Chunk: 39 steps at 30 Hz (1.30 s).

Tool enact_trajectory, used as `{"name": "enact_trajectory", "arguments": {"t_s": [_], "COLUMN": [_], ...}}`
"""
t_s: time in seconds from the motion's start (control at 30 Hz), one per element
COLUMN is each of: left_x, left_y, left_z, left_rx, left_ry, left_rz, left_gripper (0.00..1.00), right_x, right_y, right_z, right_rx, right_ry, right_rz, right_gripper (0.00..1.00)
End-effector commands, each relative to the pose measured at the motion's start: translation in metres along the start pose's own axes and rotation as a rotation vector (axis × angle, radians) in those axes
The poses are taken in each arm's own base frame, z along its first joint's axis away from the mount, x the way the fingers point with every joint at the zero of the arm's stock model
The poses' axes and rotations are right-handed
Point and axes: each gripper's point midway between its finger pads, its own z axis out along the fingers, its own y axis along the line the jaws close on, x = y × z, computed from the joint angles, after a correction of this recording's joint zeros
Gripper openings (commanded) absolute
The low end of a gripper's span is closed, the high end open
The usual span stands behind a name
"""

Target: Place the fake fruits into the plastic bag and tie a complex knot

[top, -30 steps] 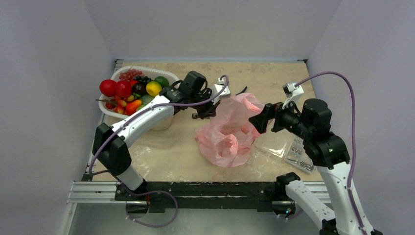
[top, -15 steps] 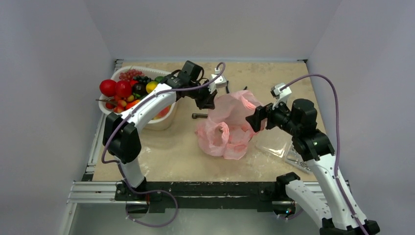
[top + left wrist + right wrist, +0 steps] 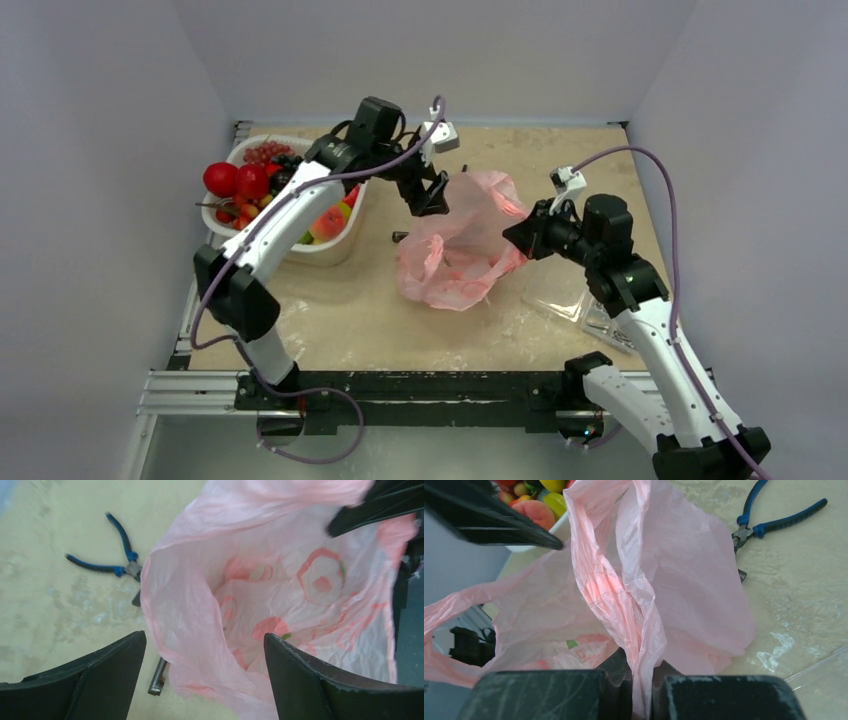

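The pink plastic bag sits mid-table with its mouth open, its red hexagon print too crumpled to read. The right gripper has its jaws clamped on a gathered strip of the bag's rim, while the left gripper hangs above the mouth, jaws spread wide and gripping nothing. The fake fruits are heaped in a white basket at far left.

Tan table: pink bag, fruit basket, pliers, hardware case.
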Motion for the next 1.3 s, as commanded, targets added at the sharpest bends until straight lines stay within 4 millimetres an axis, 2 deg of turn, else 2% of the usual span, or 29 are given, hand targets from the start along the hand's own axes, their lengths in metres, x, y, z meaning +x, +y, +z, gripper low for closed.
{"name": "enact_trajectory", "arguments": {"t_s": [0.0, 0.03, 0.07, 0.13, 0.17, 0.27, 0.33, 0.4, 0.47, 0.53, 0.6, 0.7, 0.77, 0.8, 0.87, 0.93, 1.0, 1.1, 1.13, 1.2, 1.23, 1.27], "left_x": [-0.085, -0.083, -0.080, -0.061, -0.051, -0.018, 0.016, 0.054, 0.098, 0.139, 0.180, 0.217, 0.232, 0.239, 0.246, 0.241, 0.214, 0.151, 0.136, 0.121, 0.121, 0.124], "left_y": [-0.076, -0.096, -0.124, -0.149, -0.153, -0.138, -0.124, -0.120, -0.115, -0.103, -0.091, -0.075, -0.067, -0.064, -0.066, -0.074, -0.080, -0.105, -0.114, -0.128, -0.135, -0.140], "left_z": [-0.080, -0.078, -0.071, -0.049, -0.037, -0.006, 0.008, 0.019, 0.028, 0.032, 0.022, -0.008, -0.024, -0.027, -0.025, -0.018, -0.010, -0.006, -0.005, -0.004, -0.004, -0.002], "left_rx": [-0.057, -0.039, 0.007, 0.044, 0.052, 0.016, 0.003, 0.042, 0.078, 0.088, 0.132, 0.188, 0.230, 0.233, 0.266, 0.300, 0.292, 0.337, 0.355, 0.403, 0.438, 0.470], "left_ry": [-0.232, -0.220, -0.200, -0.117, -0.083, 0.015, 0.120, 0.203, 0.313, 0.428, 0.540, 0.569, 0.568, 0.568, 0.551, 0.489, 0.404, 0.224, 0.189, 0.146, 0.144, 0.153], "left_rz": [0.243, 0.292, 0.373, 0.444, 0.459, 0.429, 0.452, 0.468, 0.496, 0.540, 0.567, 0.526, 0.565, 0.581, 0.632, 0.651, 0.636, 0.592, 0.602, 0.648, 0.673, 0.689], "left_gripper": [0.88, 0.85, 0.82, 0.69, 0.57, 0.27, 0.18, 0.15, 0.14, 0.18, 0.24, 0.39, 0.57, 0.62, 0.69, 0.71, 0.71, 0.68, 0.66, 0.59, 0.54, 0.50], "right_x": [-0.011, -0.011, -0.009, -0.011, -0.012, -0.012, -0.012, -0.014, -0.015, -0.015, -0.018, -0.022, -0.017, -0.013, -0.008, -0.006, -0.009, -0.010, -0.008, -0.010, -0.012, -0.015], "right_y": [0.015, 0.017, 0.020, 0.023, 0.026, 0.030, 0.034, 0.038, 0.043, 0.044, 0.042, 0.033, 0.027, 0.024, 0.022, 0.025, 0.028, 0.042, 0.047, 0.046, 0.043, 0.040], "right_z": [-0.008, -0.008, -0.008, -0.010, -0.010, -0.018, -0.026, -0.033, -0.038, -0.039, -0.042, -0.051, -0.054, -0.055, -0.055, -0.056, -0.058, -0.059, -0.058, -0.055, -0.054, -0.053], "right_rx": [-0.009, -0.014, -0.027, -0.038, -0.048, -0.054, -0.052, -0.064, -0.084, -0.088, -0.069, 0.002, 0.038, 0.051, 0.060, 0.040, 0.026, -0.055, -0.097, -0.105, -0.091, -0.074], "right_ry": [-0.029, -0.024, -0.018, -0.022, -0.022, -0.007, 0.006, 0.009, 0.006, 0.010, 0.005, -0.015, -0.004, 0.008, 0.026, 0.039, 0.032, 0.044, 0.054, 0.050, 0.040, 0.029], "right_rz": [0.208, 0.233, 0.254, 0.273, 0.273, 0.265, 0.262, 0.257, 0.252, 0.258, 0.261, 0.240, 0.229, 0.233, 0.237, 0.228, 0.204, 0.189, 0.165, 0.124, 0.107, 0.093], "right_gripper": [0.00, 0.00, 0.00, 0.00, 0.00, 0.00, 0.00, 0.00, 0.00, 0.00, 0.00, 0.00, 0.00, 0.00, 0.00, 0.00, 0.00, 0.00, 0.07, 0.51, 0.73, 0.89]}}
